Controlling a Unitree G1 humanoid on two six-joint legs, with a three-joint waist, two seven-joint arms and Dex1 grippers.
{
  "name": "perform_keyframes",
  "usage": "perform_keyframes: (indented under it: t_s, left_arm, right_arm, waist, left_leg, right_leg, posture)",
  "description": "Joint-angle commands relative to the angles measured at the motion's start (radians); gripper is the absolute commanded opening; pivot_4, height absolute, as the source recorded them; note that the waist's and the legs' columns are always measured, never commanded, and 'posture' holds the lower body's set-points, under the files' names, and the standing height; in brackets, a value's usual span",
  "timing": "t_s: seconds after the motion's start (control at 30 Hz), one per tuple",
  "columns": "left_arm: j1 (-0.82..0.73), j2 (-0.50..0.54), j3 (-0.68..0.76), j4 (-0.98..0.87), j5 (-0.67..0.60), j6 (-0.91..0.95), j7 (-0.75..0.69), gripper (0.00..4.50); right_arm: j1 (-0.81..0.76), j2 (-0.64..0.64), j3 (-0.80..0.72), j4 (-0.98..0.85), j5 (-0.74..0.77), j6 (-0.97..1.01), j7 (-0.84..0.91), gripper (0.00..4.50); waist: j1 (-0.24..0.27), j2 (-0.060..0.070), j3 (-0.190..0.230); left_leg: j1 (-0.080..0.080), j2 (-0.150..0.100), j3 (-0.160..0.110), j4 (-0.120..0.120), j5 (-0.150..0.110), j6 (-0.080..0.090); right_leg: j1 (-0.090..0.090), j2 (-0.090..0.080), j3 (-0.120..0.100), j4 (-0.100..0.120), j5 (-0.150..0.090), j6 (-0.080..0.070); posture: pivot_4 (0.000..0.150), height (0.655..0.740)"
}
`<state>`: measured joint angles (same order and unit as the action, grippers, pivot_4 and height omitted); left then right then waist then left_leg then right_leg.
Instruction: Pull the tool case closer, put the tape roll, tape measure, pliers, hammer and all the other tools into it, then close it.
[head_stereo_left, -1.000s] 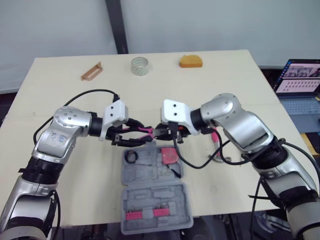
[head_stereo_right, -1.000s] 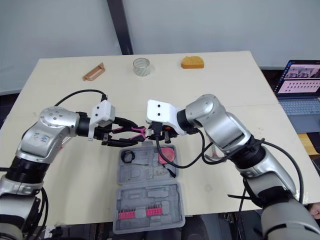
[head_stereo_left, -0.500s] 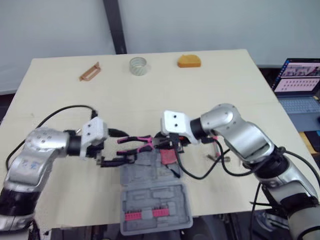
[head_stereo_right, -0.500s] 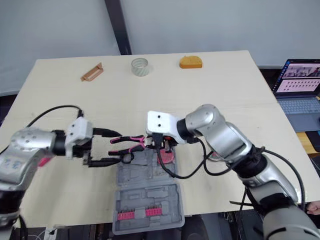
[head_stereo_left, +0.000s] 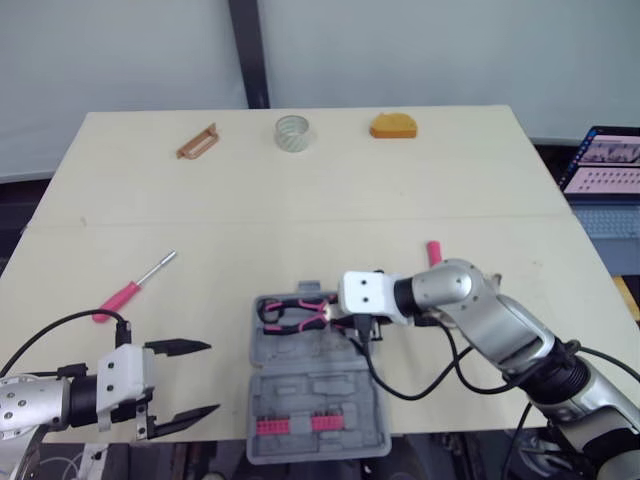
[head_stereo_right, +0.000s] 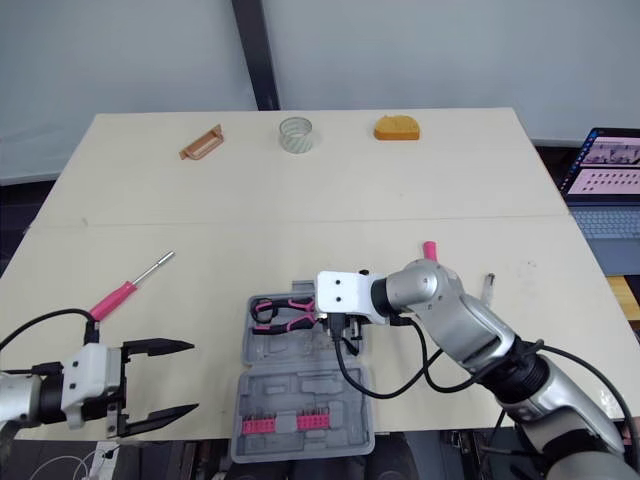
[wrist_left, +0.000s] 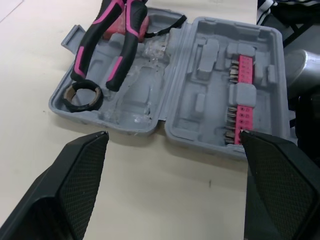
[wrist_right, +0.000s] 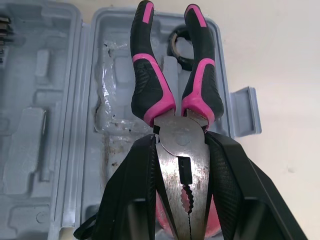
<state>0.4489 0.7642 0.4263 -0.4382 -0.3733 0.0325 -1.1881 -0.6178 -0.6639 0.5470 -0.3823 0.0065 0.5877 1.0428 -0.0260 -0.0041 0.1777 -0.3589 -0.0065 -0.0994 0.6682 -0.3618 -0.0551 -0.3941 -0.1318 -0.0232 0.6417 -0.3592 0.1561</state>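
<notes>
Here, in the left eye view, the open grey plastic tool case (head_stereo_left: 312, 395) lies on the pale wooden table (head_stereo_left: 300, 215). The right gripper (head_stereo_left: 335, 318) clamps the black-and-pink pliers (head_stereo_left: 288, 311) at the case's far half. The left gripper (head_stereo_left: 212, 378), well to the left of the case, is spread wide and empty.

In the left wrist view, a black tape ring (wrist_left: 81, 97) sits inside the case, beside the pliers' handles.

In the right wrist view, black fingers (wrist_right: 227, 180) squeeze the pliers' steel head above the case.

I seem to work in a test lab: a bare pale table (head_stereo_left: 300, 210), a grey backdrop (head_stereo_left: 120, 60), an open laptop (head_stereo_left: 612, 165) far right.
</notes>
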Motion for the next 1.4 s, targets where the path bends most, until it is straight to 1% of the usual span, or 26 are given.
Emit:
perform_keyframes:
  t_s: [0.03, 0.17, 0.47, 1.4]
  left_arm:
    - [0.062, -0.014, 0.011, -0.035, 0.010, -0.052, 0.005, 4.50]
    - [0.076, -0.013, 0.008, -0.045, -0.001, -0.041, 0.028, 4.50]
    - [0.091, -0.002, 0.011, -0.039, -0.001, -0.039, 0.041, 4.50]
    - [0.113, 0.007, 0.013, -0.087, -0.006, 0.019, 0.082, 4.50]
  right_arm:
    - [0.015, -0.012, -0.001, -0.065, 0.005, -0.026, 0.028, 0.97]
    - [0.034, -0.021, 0.023, -0.071, -0.024, -0.039, 0.035, 0.97]
    - [0.040, 0.011, 0.052, -0.063, -0.053, -0.026, 0.023, 0.97]
    - [0.032, 0.094, 0.070, -0.027, -0.105, 0.035, -0.004, 0.97]
  waist:
    - [-0.001, 0.000, 0.000]
    - [-0.001, 0.000, 0.000]
    - [-0.002, 0.000, 0.000]
    - [-0.002, 0.000, 0.000]
  left_leg:
    - [0.000, 0.000, 0.000, -0.001, 0.000, 0.000]
    - [0.001, 0.000, 0.000, -0.001, 0.000, 0.000]
    - [0.001, 0.000, 0.000, -0.001, 0.000, 0.000]
    - [0.001, 0.000, 0.000, -0.001, 0.000, 0.000]
  right_leg:
    - [0.000, 0.000, 0.000, 0.000, 0.000, 0.000]
    - [0.000, 0.001, 0.000, 0.000, 0.000, 0.000]
    - [0.001, 0.001, 0.000, 0.000, 0.000, 0.000]
    - [0.001, 0.001, 0.000, 0.000, 0.000, 0.000]
  posture:
    - [0.150, 0.7400]
    - [0.150, 0.7400]
    - [0.150, 0.7400]
    - [0.150, 0.7400]
